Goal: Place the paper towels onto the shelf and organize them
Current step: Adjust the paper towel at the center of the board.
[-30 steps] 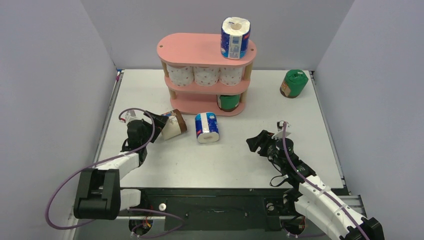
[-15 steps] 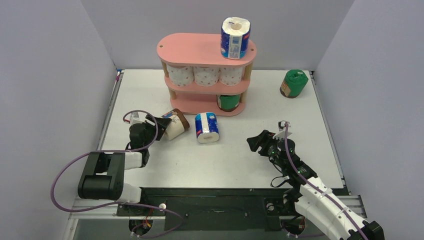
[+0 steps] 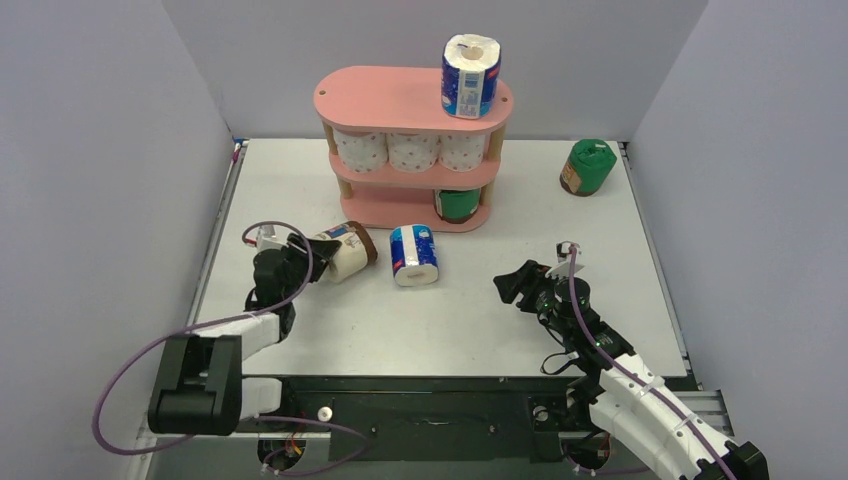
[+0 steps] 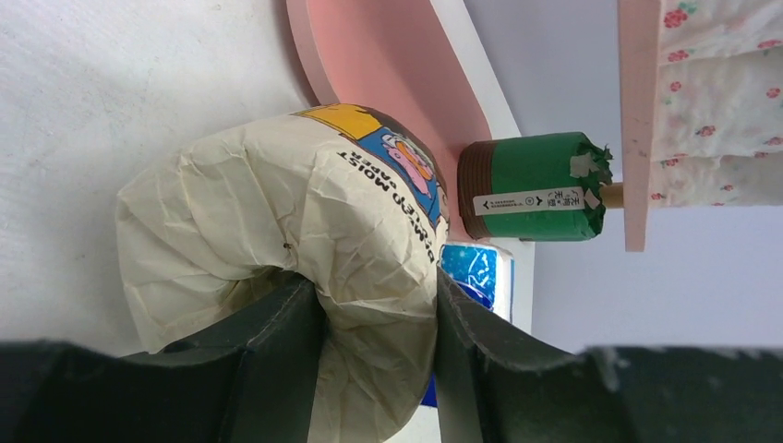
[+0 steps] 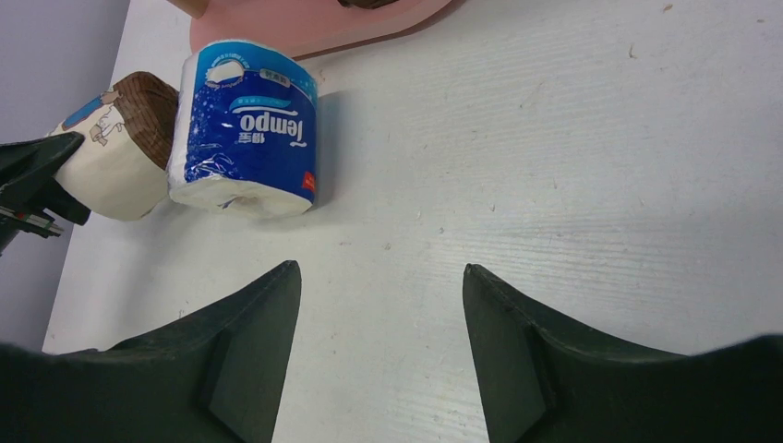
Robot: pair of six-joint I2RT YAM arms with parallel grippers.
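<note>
Left claw gripped the beige roll, left on the counter. Right claw stood open, empty, right of the blue roll.

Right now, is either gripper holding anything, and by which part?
The left gripper pinches the beige-wrapped roll by the crumpled wrap at its near end. The right gripper is open and holds nothing.

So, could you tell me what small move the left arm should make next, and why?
Probably lift the beige roll slightly off the table: the left gripper pinches its wrap from both sides, and the shelf has room on its bottom board beside the green roll.
</note>
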